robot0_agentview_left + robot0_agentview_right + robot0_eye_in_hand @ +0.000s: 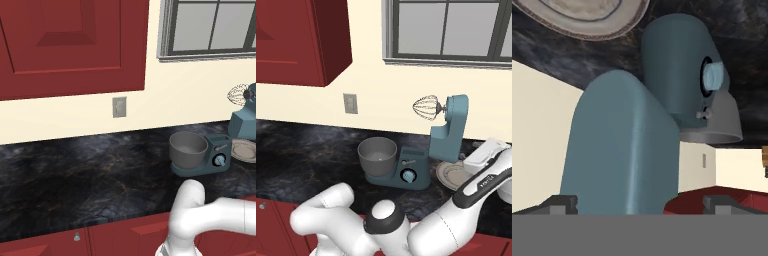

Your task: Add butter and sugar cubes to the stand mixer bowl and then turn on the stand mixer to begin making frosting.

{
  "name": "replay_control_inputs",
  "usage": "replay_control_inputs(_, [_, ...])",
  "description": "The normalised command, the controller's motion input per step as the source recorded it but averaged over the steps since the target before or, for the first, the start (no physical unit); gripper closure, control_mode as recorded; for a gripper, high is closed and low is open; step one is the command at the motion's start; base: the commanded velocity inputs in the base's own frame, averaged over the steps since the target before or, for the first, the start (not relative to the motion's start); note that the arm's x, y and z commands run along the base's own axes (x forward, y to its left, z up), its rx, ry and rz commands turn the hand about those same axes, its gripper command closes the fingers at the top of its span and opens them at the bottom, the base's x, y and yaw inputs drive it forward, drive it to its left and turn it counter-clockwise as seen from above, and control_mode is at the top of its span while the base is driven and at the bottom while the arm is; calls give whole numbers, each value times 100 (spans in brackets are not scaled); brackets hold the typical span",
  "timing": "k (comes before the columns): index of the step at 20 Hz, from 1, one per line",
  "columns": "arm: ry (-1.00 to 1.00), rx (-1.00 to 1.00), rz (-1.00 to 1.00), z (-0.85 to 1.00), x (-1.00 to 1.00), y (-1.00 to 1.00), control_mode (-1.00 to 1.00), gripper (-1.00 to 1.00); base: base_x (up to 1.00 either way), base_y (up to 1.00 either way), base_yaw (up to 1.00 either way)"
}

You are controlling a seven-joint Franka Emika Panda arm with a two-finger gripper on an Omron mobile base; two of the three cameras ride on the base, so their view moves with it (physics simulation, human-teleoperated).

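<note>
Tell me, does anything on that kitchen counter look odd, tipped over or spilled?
Nothing is spilled or broken. The stand mixer has its head tilted up, so the wire whisk hangs in the air well above the stand mixer bowl, which looks empty.

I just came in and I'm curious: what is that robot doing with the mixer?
The robot arm is at the counter beside the stand mixer, whose head is tilted up with the whisk in the air. Its gripper is open, close to the mixer's head and holding nothing. The grey bowl sits on the mixer's base, and a plate lies beside it.
</note>
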Motion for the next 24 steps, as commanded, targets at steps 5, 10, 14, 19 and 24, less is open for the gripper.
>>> replay_control_inputs(5, [2, 1, 0, -1, 27, 2, -100, -100, 0, 0, 0])
replay_control_inputs(10, [0, -1, 6, 3, 0, 32, -100, -100, 0, 0, 0])
replay_control_inputs(14, [0, -3, 8, 0, 0, 58, -100, -100, 0, 0, 0])
replay_control_inputs(19, [0, -6, 8, 0, 0, 62, -100, -100, 0, 0, 0])
replay_control_inputs(24, [0, -13, 6, 0, -2, 71, -100, -100, 0, 0, 0])
